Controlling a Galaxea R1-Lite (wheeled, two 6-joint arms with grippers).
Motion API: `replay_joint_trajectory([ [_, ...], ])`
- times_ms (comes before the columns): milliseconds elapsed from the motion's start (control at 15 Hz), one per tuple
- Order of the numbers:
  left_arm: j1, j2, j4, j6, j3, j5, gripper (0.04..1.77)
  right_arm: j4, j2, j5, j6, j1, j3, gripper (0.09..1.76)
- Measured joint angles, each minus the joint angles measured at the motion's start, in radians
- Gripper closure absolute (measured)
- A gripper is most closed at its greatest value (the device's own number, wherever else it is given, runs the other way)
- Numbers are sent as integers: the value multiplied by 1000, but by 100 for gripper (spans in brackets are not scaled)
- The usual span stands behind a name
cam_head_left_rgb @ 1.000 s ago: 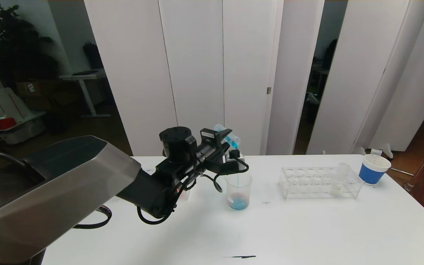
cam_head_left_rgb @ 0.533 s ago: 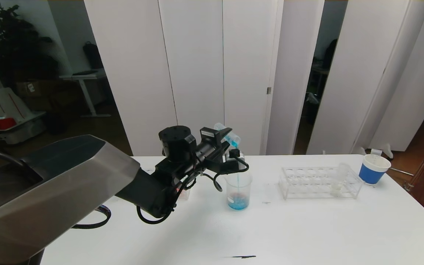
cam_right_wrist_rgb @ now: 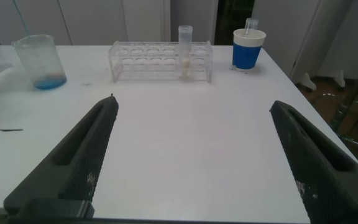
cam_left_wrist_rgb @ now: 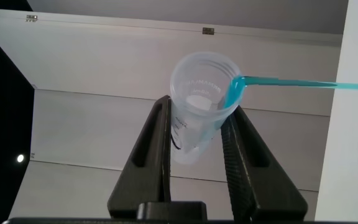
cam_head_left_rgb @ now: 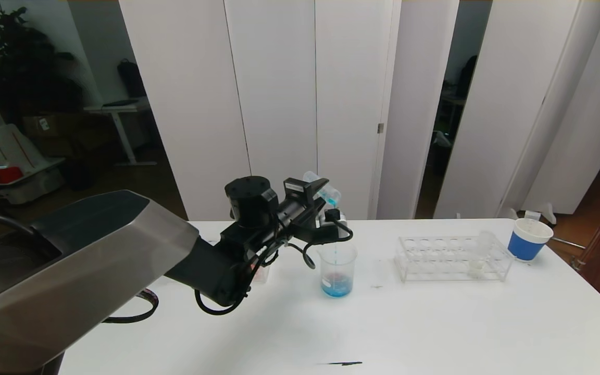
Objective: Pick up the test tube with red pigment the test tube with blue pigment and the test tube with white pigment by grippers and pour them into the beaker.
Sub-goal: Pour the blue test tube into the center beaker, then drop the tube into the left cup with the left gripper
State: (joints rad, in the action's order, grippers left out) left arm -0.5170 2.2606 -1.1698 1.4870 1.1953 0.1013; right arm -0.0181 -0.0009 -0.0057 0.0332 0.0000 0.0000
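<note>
Centre of the head view: the test tube with blue pigment (cam_head_left_rgb: 324, 191), a slim clear plastic tube, is held tilted with its open mouth lowest, just above the beaker (cam_head_left_rgb: 337, 271). Bright blue liquid collects at the mouth, and a thin blue stream falls from it into the beaker. In the left wrist view the tube (cam_left_wrist_rgb: 199, 102) appears mouth-on, a ringed clear cylinder with blue liquid spilling over its lip as a narrow jet toward the right edge of the frame.

The left gripper (cam_head_left_rgb: 314, 199) is clamped on this tube, one dark finger (cam_left_wrist_rgb: 155, 152) pressed to each side of its wall.

The beaker, clear glass with a flared rim, stands on the white table (cam_head_left_rgb: 435, 333) just right of centre; a shallow pool of blue liquid with a faint reddish tinge lies at its bottom.

Right of centre, a clear tube rack (cam_head_left_rgb: 453, 258) holds the test tube with white pigment (cam_head_left_rgb: 479, 252) upright near its right end, with pale whitish liquid at its base. A blue-and-white paper cup (cam_head_left_rgb: 529, 238) stands beside the rack, toward the right edge.

The right gripper (cam_right_wrist_rgb: 191, 155), seen only in its own wrist view, hovers low over the table with its fingers spread wide, holding nothing.
</note>
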Motion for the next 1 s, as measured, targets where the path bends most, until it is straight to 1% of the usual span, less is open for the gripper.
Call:
replay_joint_trajectory([
  [800,-3,-2,2,-6,1,-4,123,0,0,0,0,0,0,10],
  [867,-4,-8,2,-8,-3,-11,123,0,0,-1,0,0,0,10],
  [1000,-4,-28,2,-14,-8,-55,123,0,0,0,0,0,0,10],
])
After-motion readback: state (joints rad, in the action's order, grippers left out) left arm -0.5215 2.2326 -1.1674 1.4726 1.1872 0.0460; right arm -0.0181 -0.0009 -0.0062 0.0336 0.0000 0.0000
